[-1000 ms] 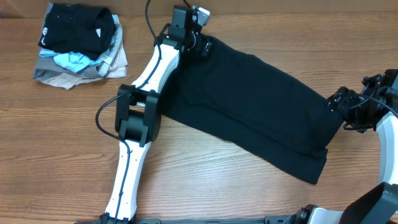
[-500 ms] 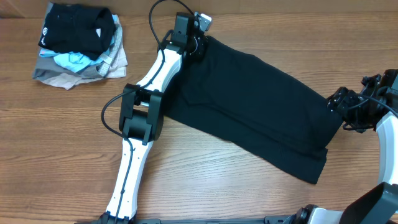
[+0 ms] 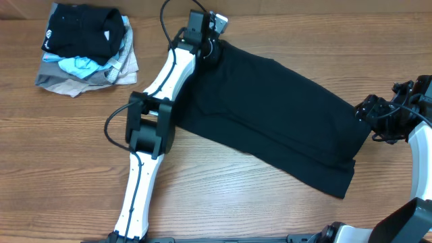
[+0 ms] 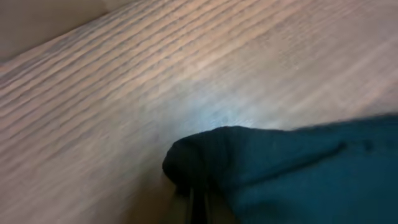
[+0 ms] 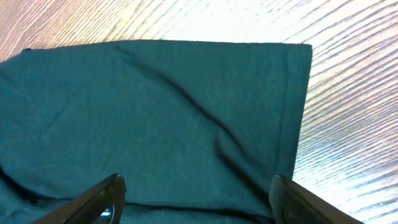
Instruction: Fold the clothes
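Clothes (image 3: 270, 115): one black garment, flat on the table (image 3: 67, 169), slanting from near right to far middle. Nearest, along the bottom edge, both arm bases. From the near-left base, left arm (image 3: 145, 128) stretched long and low: a white link up to a black elbow block, then a second white link reaching away and rightwards to the garment's far corner. At the right edge, right arm (image 3: 420, 145) curving up from the near corner, wrist bent leftwards. Right gripper (image 3: 364, 111) at the garment's right end, just over the hem; seen from its wrist, fingers (image 5: 106, 196) spread wide above flat fabric (hem stitching plain along the right edge). Farther off, left gripper (image 3: 214, 50) down at the far corner, closed tight on a bunched nub of black cloth, seen from its wrist as a dark fold drawn into the fingertips over bare wood. Farthest, at the far left and well apart from the garment, a pile (image 3: 88, 54) of folded pieces: black on top, light blue, grey and beige beneath.
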`<state>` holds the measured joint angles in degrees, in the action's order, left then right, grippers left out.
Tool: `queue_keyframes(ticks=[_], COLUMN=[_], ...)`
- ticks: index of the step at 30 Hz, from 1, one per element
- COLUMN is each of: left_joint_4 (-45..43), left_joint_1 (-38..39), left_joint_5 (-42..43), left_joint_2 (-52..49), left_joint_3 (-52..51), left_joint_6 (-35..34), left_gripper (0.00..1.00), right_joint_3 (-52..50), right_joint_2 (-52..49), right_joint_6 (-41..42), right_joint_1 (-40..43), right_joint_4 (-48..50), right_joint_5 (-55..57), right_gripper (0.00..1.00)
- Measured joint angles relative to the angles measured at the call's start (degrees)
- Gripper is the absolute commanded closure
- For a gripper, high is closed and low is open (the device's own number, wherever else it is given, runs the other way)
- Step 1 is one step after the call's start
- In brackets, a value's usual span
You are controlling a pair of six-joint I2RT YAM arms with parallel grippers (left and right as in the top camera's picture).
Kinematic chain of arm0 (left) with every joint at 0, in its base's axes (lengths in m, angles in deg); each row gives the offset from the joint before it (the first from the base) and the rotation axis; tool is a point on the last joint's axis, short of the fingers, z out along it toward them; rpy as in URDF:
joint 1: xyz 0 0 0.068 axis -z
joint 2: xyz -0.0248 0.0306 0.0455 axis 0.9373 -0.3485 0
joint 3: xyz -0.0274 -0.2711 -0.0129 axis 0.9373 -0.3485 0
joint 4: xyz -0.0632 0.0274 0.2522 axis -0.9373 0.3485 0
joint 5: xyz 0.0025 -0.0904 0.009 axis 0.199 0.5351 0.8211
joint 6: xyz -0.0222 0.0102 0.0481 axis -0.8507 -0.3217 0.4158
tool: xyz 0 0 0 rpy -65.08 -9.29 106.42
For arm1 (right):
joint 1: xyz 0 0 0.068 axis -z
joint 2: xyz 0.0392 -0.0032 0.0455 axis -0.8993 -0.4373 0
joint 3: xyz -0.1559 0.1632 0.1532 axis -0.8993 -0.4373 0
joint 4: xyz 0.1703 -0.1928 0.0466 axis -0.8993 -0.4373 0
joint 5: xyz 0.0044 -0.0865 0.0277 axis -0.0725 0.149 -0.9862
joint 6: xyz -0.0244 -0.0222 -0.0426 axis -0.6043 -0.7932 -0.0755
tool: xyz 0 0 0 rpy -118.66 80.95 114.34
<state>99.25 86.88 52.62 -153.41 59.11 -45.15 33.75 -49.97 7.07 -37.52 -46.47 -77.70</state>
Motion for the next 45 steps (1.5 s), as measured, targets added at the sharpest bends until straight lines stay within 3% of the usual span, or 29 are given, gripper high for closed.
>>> queue_keyframes(ticks=[11,16,24,31,38,45], left_joint_4=[17.8,32.0,45.4,46.9,34.2,32.2], left_joint_1=[0.0,0.1,0.5,0.6,0.7,0.7], left_joint_5=[-0.4,-0.4,-0.4,-0.4,-0.2,-0.2], left_joint_2=[11.4,11.8,11.8,11.8,11.8,10.9], left_joint_3=[0.3,0.5,0.5,0.5,2.7,3.2], left_joint_6=[2.7,3.1,3.2,3.3,3.0,1.9], left_gripper=[0.96,0.95,0.62,0.6,0.52,0.48], right_joint_3=[0.0,0.1,0.1,0.1,0.1,0.1], right_joint_2=[0.0,0.0,0.0,0.0,0.0,0.0], right_joint_6=[0.0,0.0,0.0,0.0,0.0,0.0], right_joint_1=[0.0,0.0,0.0,0.0,0.0,0.0], right_joint_4=[-0.2,-0.3,-0.2,0.3,0.8,0.6], right_joint_5=[0.0,-0.3,-0.4,-0.4,-0.4,-1.3], right_gripper=[0.22,0.22,0.21,0.21,0.21,0.21])
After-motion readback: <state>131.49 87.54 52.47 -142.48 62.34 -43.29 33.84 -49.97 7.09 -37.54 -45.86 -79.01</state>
